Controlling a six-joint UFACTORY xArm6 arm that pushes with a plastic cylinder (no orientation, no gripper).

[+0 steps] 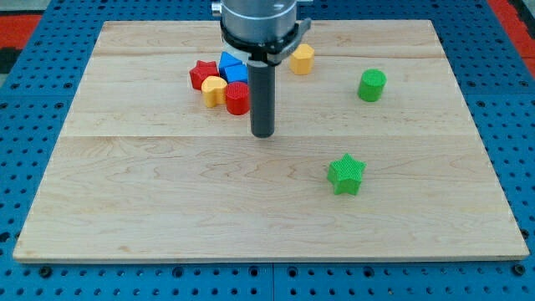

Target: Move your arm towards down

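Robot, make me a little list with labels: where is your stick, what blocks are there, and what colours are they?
my tip: on the wooden board, just right of the cluster, not clearly touching any block
cluster, upper middle: red star, blue block, yellow block, red cylinder, packed together
alone near the view's top: yellow hexagon block, right of the rod
right side: green cylinder, standing alone
lower right: green star, alone
below my tip: bare board toward the view's bottom
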